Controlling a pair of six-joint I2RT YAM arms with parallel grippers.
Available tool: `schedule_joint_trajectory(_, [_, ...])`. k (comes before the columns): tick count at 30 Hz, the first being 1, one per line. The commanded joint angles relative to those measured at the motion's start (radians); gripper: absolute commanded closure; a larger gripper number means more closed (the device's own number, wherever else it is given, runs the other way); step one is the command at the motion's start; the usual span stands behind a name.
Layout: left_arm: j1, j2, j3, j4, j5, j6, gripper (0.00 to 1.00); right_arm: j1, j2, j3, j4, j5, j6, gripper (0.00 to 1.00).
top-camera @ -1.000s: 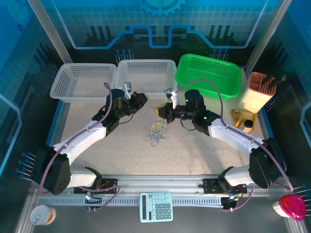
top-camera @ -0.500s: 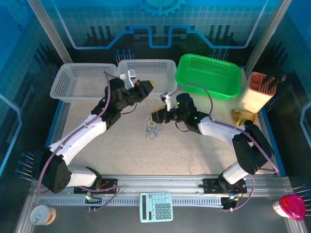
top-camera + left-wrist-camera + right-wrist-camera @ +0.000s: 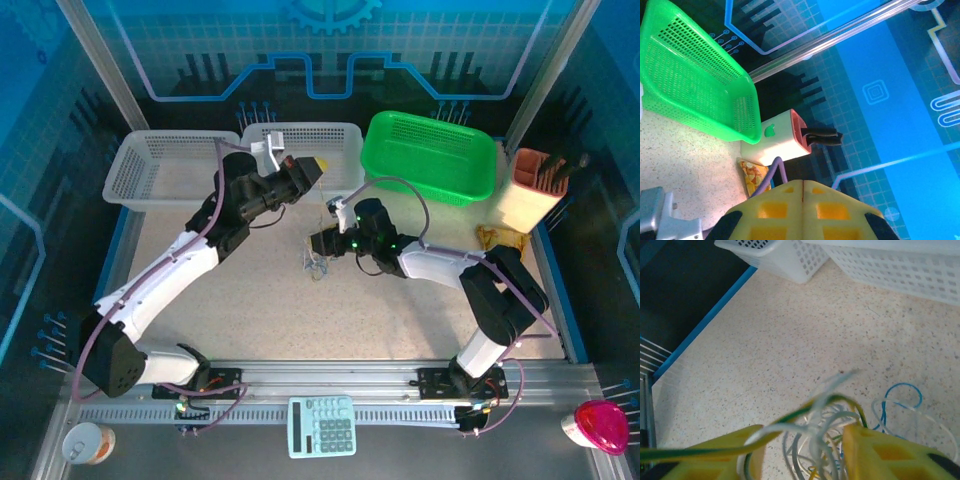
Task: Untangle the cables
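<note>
The cables (image 3: 318,262) form a small tangle of white, yellowish and blue loops at mid-table. My right gripper (image 3: 318,243) is down at the tangle. In the right wrist view its yellow fingers stand apart with the cables (image 3: 825,435) bunched between them. A green-yellow strand lies across the left finger (image 3: 715,452), and a blue loop (image 3: 900,390) rests on the table to the right. My left gripper (image 3: 312,165) is raised near the middle white basket. Its pads (image 3: 785,210) are pressed together with a thin strand between them.
Two white baskets (image 3: 165,170) (image 3: 300,150) and a green basket (image 3: 430,155) line the back. A white container with black tools (image 3: 535,185) and a snack packet (image 3: 497,242) sit at the right. A calculator (image 3: 321,425), a can (image 3: 85,442) and a pink object (image 3: 600,425) lie along the near edge.
The left gripper has risen and moved back right toward the baskets. The right gripper opened and dropped onto the tangle, which shifted slightly left.
</note>
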Motion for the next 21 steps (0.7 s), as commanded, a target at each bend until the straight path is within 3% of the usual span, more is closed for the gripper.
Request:
schedule_joint_trajectory(1, [-0.008, -0.035, 0.078, -0.024, 0.021, 0.006, 1.0, 0.005, 0.018, -0.042, 0.004, 0.033, -0.004, 0.6])
schedule_joint_trajectory(7, [-0.008, -0.05, 0.162, -0.078, 0.021, 0.038, 1.0, 0.006, 0.013, -0.095, 0.023, 0.046, 0.007, 0.6])
schedule_joint_trajectory(12, [-0.008, -0.061, 0.214, -0.117, 0.011, 0.068, 1.0, 0.006, 0.001, -0.137, 0.032, 0.054, 0.01, 0.48])
schedule_joint_trajectory(21, [-0.008, -0.081, 0.19, -0.13, 0.001, 0.077, 1.0, 0.007, -0.102, -0.196, 0.003, 0.057, 0.007, 0.45])
